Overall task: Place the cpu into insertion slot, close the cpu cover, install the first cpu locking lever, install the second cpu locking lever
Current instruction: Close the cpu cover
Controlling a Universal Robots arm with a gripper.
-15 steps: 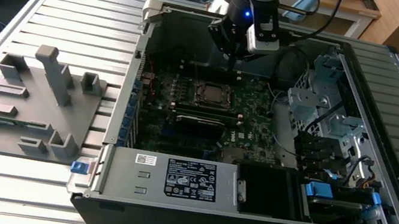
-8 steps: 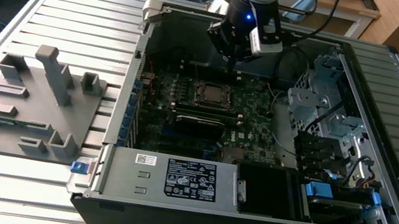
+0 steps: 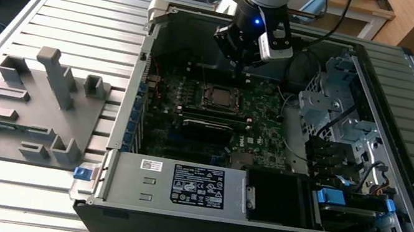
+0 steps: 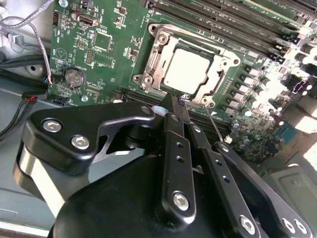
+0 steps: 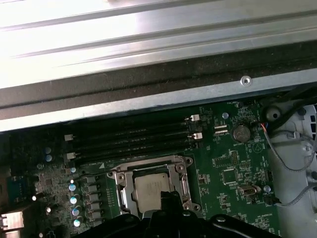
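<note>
The cpu (image 4: 190, 69) lies flat in the insertion slot (image 4: 143, 79) on the green board, its silver top showing through the window of the cpu cover (image 4: 159, 55), which is folded down over it. In the first wrist view the cpu (image 5: 152, 192) and cover (image 5: 124, 184) sit just beyond my fingertips. My gripper (image 4: 177, 101) is shut with nothing between its black fingers and hovers at the socket's edge. A thin wire locking lever (image 4: 214, 124) slants up free beside one finger. In the exterior view my gripper (image 3: 241, 64) hangs above and behind the socket (image 3: 219, 97).
The open computer case (image 3: 397, 186) lies on a slatted metal table (image 3: 80, 19). Memory slots (image 5: 133, 136) run beside the socket. Loose cables (image 4: 29, 39) lie at the board's edge. A drive cage (image 3: 335, 106) and power supply (image 3: 179, 181) flank the board. A grey fixture (image 3: 32, 106) stands outside the case.
</note>
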